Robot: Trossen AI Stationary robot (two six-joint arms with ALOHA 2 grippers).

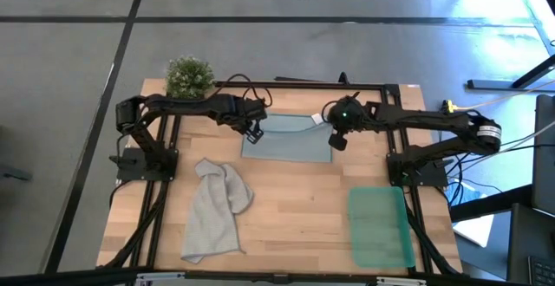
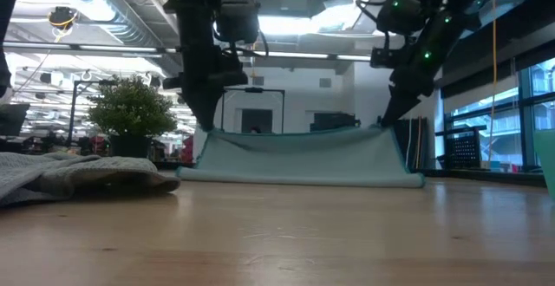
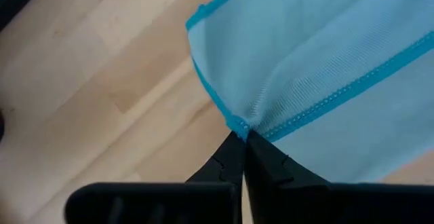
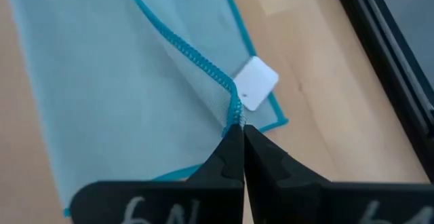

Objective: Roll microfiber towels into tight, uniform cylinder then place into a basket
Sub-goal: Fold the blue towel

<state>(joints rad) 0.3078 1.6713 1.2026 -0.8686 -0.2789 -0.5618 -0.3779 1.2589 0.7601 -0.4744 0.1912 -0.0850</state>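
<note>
The pale blue, finely ribbed microfiber towel (image 1: 286,139) with teal stitched hem hangs taut near the wooden surface's (image 1: 295,212) far edge. The left pincer (image 3: 243,137) and right pincer (image 4: 236,123) each pinch a corner. The crumpled grey towel (image 1: 215,210) seems plusher.

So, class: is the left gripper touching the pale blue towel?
Touching. The left wrist view shows the left gripper shut on the pale blue towel, pinching its stitched edge.

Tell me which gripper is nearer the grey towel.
Left. The left gripper, shut on the blue towel, sits just beyond the grey towel at the table's far side. The right gripper holds the blue towel's other corner, farther across.
</note>
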